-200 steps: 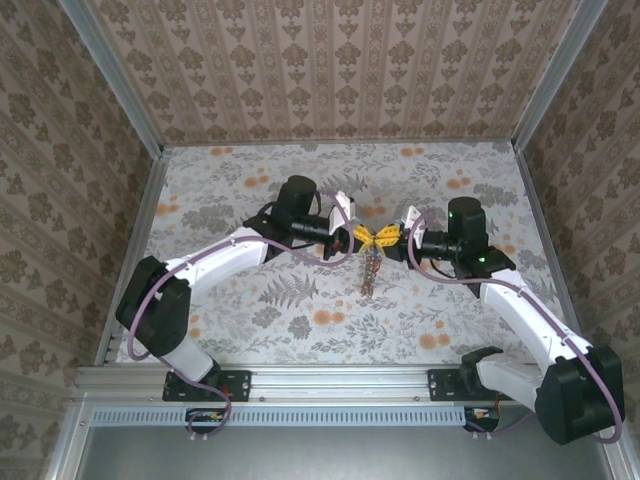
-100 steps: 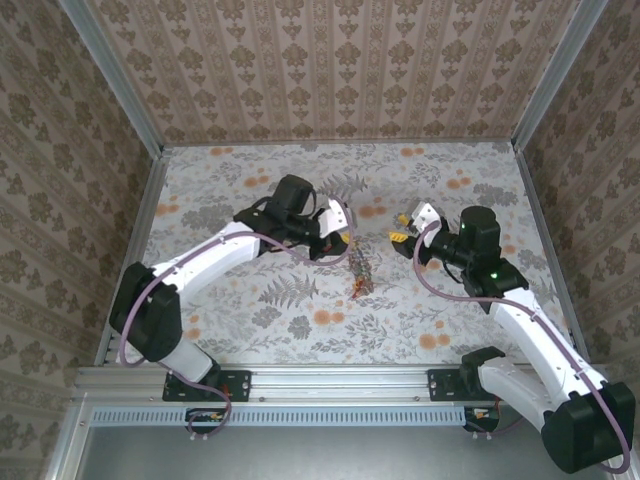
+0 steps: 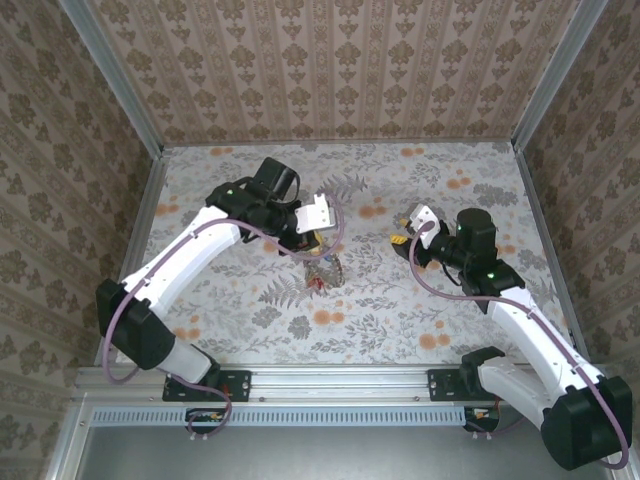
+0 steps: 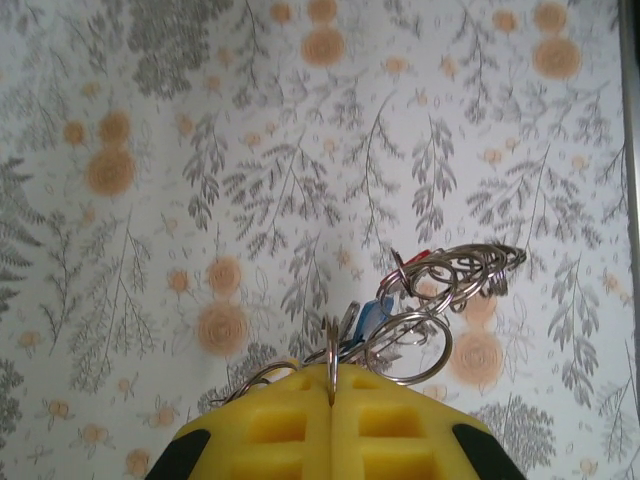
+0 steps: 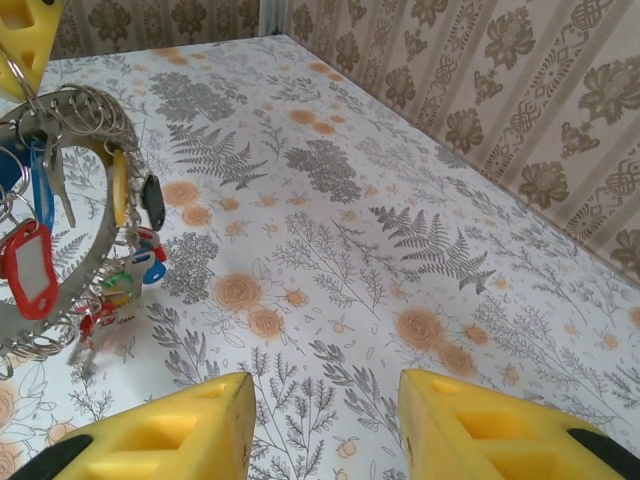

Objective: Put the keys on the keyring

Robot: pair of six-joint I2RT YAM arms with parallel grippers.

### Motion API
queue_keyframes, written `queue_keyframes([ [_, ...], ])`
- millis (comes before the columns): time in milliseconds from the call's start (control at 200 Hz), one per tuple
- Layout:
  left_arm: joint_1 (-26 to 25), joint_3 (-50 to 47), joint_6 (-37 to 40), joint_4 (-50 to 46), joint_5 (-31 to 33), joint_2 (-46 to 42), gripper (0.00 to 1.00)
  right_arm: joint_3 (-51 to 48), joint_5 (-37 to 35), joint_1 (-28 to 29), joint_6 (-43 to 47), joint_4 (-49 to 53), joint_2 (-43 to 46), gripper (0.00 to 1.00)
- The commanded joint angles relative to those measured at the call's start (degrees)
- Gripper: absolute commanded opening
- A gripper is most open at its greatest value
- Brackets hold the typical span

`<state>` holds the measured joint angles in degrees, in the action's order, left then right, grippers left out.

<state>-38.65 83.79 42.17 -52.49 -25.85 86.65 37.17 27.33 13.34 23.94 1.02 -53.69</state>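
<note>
left wrist: keyring edge-on in the tight pinch of the left gripper; right gripper spread, well apart from it

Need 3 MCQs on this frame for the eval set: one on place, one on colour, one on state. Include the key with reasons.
1. Where is the keyring?
A. lying by the far wall
B. held by the left hand
C. lying at the near edge

2. What colour is the large tag at the left of the right wrist view?
A. red
B. white
C. purple

3. What state is the right hand in?
A. shut on a key
B. shut on the keyring
C. open, with nothing in it

Key:
1 B: in the left wrist view the ring wire is pinched between the closed yellow fingers.
2 A: the tag is plainly red with a pale insert.
3 C: its two yellow fingers stand apart, with only the floral surface showing between them.
</note>
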Motion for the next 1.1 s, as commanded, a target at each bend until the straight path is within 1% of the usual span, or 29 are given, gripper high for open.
queue_keyframes([
  [0, -2.7, 2.3, 3.5, -5.5, 3.6, 4.3, 0.00, -0.7, -1.9, 0.0, -0.8, -0.1, -0.4, 0.43],
  [185, -7.0, 5.9, 1.7, -1.9, 4.0, 13.0, 0.00, -0.9, -6.0, 0.0, -2.9, 0.4, 0.6, 0.43],
  [295, -8.9, 9.4, 0.3, -1.3, 2.5, 18.6, 0.00, -1.4, -9.0, -0.1, -3.5, 0.9, 2.1, 0.44],
  [380, -9.8, 10.8, -0.5, 0.0, 1.6, 21.3, 0.00, -1.9, -11.3, 0.0, -4.1, 1.3, 3.0, 0.44],
  [500, -9.9, 10.5, -2.5, 3.7, -0.3, 23.0, 0.00, -2.5, -14.5, 0.0, -6.1, 1.2, 3.5, 0.43],
  [640, -9.9, 10.5, -5.6, 7.0, -1.0, 24.5, 0.00, -4.4, -22.1, -0.2, -10.9, -1.5, 4.2, 0.43],
  [740, -10.0, 9.6, -9.1, 11.1, -1.4, 25.2, 0.01, -5.1, -25.8, -0.8, -13.4, -2.4, 4.1, 0.43],
  [850, -10.1, 8.2, -13.0, 15.9, -1.8, 26.1, 0.06, -5.6, -27.3, -1.7, -14.8, -3.0, 4.1, 0.44],
  [1095, -10.9, 8.0, -17.9, 20.9, -3.7, 29.2, 0.10, -6.2, -29.4, -2.9, -15.6, -4.4, 4.4, 0.44],
])
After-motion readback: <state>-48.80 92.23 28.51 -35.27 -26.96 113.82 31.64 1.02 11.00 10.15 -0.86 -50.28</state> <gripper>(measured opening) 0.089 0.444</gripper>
